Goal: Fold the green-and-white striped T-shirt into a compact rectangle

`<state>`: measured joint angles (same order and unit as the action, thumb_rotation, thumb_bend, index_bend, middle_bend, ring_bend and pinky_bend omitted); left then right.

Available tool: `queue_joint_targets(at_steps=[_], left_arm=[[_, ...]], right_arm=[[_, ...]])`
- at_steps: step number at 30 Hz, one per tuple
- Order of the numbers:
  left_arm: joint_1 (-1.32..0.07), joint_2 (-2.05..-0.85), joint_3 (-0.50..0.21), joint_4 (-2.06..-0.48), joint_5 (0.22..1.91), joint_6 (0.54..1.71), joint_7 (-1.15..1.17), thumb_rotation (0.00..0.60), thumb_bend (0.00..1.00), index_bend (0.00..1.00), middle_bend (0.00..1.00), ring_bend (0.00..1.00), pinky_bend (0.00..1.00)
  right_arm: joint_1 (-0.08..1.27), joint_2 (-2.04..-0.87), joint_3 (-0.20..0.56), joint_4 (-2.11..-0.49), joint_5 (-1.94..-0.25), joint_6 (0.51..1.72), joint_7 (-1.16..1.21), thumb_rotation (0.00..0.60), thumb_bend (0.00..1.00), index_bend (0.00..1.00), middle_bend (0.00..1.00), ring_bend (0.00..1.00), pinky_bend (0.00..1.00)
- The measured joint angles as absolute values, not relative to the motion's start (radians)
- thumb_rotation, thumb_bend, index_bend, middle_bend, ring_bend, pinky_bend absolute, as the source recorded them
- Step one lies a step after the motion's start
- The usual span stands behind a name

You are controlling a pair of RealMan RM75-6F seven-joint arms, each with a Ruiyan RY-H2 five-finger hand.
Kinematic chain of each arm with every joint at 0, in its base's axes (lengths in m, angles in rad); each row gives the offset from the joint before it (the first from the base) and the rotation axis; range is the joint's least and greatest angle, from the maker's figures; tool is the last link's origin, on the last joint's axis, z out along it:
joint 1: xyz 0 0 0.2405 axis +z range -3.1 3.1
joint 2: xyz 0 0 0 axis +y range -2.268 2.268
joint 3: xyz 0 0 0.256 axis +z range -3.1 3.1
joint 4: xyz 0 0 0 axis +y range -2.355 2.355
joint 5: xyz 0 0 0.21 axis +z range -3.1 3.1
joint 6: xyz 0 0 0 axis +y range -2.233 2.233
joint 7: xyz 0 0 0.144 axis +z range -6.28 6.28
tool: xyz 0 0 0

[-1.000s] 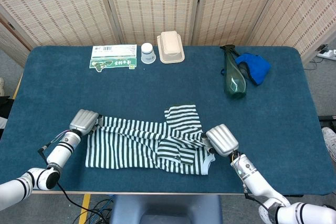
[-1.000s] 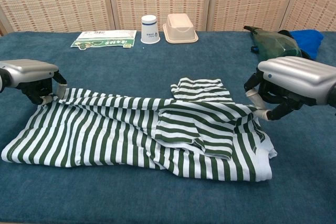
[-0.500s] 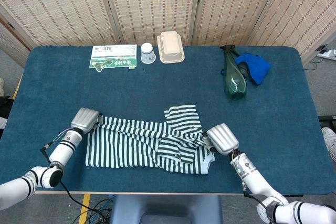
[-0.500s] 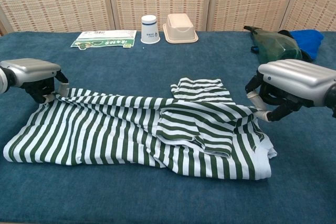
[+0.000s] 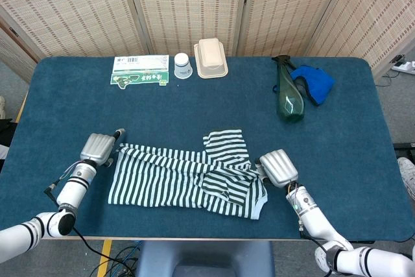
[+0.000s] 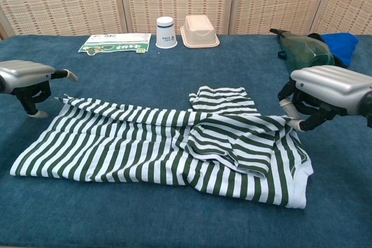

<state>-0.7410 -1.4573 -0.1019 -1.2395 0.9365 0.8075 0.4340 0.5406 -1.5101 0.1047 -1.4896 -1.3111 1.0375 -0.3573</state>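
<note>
The green-and-white striped T-shirt (image 6: 157, 146) is spread flat near the front edge of the worktop (image 5: 71, 121), rumpled, with one sleeve turned over toward its right end. It is judged light, limp and prone to sliding on the blue cloth covering, so hold is best taken at corners and hems. The left hand (image 6: 26, 78) is seen just beside the shirt's far left corner, fingers apart and grasping nothing. At the right edge, the hem is pinched by the right hand (image 6: 325, 94). Nothing is judged to obstruct the fold: well beyond lie a green bottle (image 5: 288, 93) and blue cloth (image 5: 316, 82), a paper cup (image 5: 183, 66), a beige container (image 5: 211, 57) and a printed packet (image 5: 139, 70).
</note>
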Motion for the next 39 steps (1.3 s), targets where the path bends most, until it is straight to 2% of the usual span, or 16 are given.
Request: queue_joint_targets(at_steps=[6,17,20,24,27,32,39], left_arm=[[-0.714,-1.421,-0.100,-1.305,0.922,0.858,0.443,0.600,0.25,0.00,0.84,0.83,0.93],[-0.669,-1.389,-0.111,-1.348,0.903,0.908,0.392,0.600,0.25,0.00,0.84,0.83,0.93],[-0.643,-1.372,-0.119,-1.379,0.914,0.932,0.338,0.600,0.25,0.00,0.84,0.83,0.93],[-0.596,-1.338,-0.118,-1.435,0.954,0.986,0.282,0.600,0.25,0.00,0.84,0.83,0.93],[-0.558,-1.311,-0.111,-1.478,0.992,1.029,0.247,0.600,0.25,0.00,0.84,0.82,0.93],[-0.501,-1.272,-0.094,-1.538,1.045,1.091,0.209,0.600,0.25,0.00,0.84,0.83,0.93],[-0.442,-1.234,-0.073,-1.598,1.112,1.164,0.176,0.600,0.25,0.00,0.84,0.83,0.93]], right_arm=[[0.545,-1.502,0.114,-1.502,-1.285,1.038,-0.385,0.600,0.27,0.09,0.91,0.97,1.00],[0.551,-1.495,0.113,-1.523,-1.310,1.062,-0.377,0.600,0.24,0.07,0.91,0.97,1.00],[0.546,-1.483,0.099,-1.540,-1.350,1.079,-0.365,0.600,0.24,0.14,0.91,0.97,1.00],[0.533,-1.458,0.055,-1.569,-1.426,1.098,-0.329,0.600,0.25,0.28,0.91,0.97,1.00],[0.522,-1.444,0.010,-1.586,-1.477,1.103,-0.301,0.600,0.26,0.33,0.91,0.97,1.00],[0.511,-1.446,-0.043,-1.592,-1.531,1.091,-0.278,0.600,0.28,0.36,0.91,0.97,1.00],[0.519,-1.482,-0.048,-1.569,-1.538,1.058,-0.284,0.600,0.31,0.39,0.91,0.97,1.00]])
